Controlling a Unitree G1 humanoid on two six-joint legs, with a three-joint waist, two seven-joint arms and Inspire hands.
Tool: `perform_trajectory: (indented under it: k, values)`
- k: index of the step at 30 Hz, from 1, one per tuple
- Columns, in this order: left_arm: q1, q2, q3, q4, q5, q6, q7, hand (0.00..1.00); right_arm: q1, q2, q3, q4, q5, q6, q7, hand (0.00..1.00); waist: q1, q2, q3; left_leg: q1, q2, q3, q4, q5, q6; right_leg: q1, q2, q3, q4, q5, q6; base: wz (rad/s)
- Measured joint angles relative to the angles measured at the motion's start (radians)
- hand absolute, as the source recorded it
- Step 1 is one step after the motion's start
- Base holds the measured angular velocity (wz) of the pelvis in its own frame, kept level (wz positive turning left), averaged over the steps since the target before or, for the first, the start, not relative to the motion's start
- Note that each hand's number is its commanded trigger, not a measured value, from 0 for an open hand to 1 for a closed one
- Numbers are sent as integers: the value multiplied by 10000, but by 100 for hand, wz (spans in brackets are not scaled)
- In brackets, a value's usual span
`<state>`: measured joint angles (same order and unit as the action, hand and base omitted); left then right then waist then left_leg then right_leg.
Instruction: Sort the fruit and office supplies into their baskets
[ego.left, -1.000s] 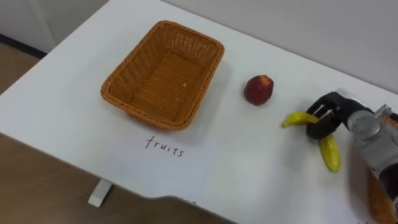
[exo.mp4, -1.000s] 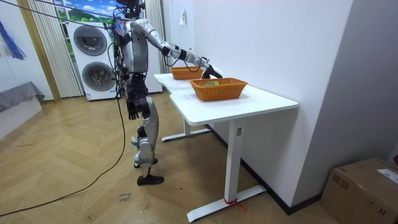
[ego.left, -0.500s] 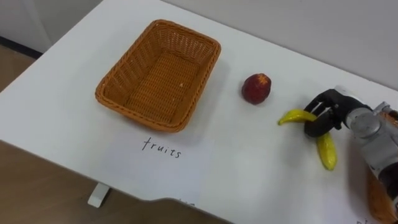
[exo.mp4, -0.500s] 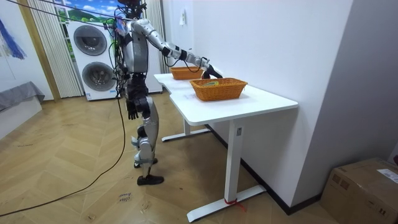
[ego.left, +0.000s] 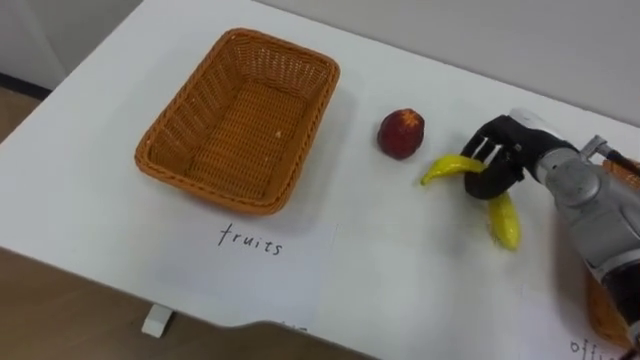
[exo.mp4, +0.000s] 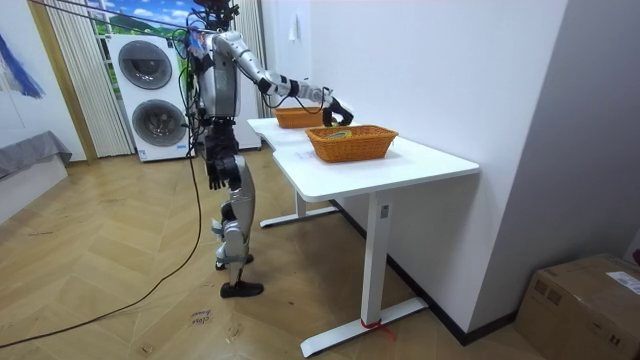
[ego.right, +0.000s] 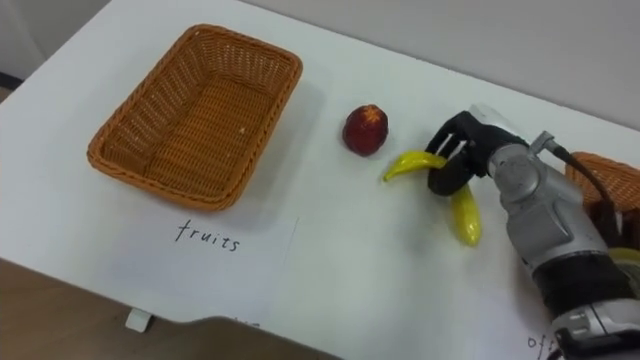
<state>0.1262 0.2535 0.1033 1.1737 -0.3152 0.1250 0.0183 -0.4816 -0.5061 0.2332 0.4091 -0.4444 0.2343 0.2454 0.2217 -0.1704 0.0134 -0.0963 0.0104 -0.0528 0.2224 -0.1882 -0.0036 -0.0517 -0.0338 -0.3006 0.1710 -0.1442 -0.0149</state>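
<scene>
We've got the right hand (ego.left: 497, 160) curled round the banana (ego.left: 503, 222), low at the table (ego.left: 400, 270), just right of the red fruit (ego.left: 401, 133). The basket (ego.left: 236, 205) is well left. The left hand (exo.mp4: 213, 178) hangs at the side, and it's open.

Bright, even room light, white table (ego.left: 400, 270), soft faint shadow beside basket (ego.left: 205, 185)
</scene>
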Motion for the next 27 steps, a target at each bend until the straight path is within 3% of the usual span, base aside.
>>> perform_trajectory:
  k: [10,15,23,27]
  values:
    - [38,-144,124,-26,-68,-29,136,0,553,-8,-207,-1871,-358,90,292,100,-72,23,-73,81,5,-22,-21,2,1,101,-1,28,38,0,0,2]
    - [111,-217,127,184,-75,-25,126,0,549,-12,-258,-2996,-278,87,292,100,-319,55,-128,487,12,51,-196,0,3,437,-10,96,78,-3,5,-4]
    - [282,-308,141,-43,-80,-80,110,0,467,-91,-529,-4306,-297,81,356,100,-552,67,-134,737,19,214,-232,3,13,557,-12,254,161,-4,7,-6]
    - [267,-355,214,-44,-80,-20,75,0,268,-167,-759,-4352,-320,307,357,100,-548,64,-137,745,19,205,-232,22,10,561,-12,247,161,-4,7,0]
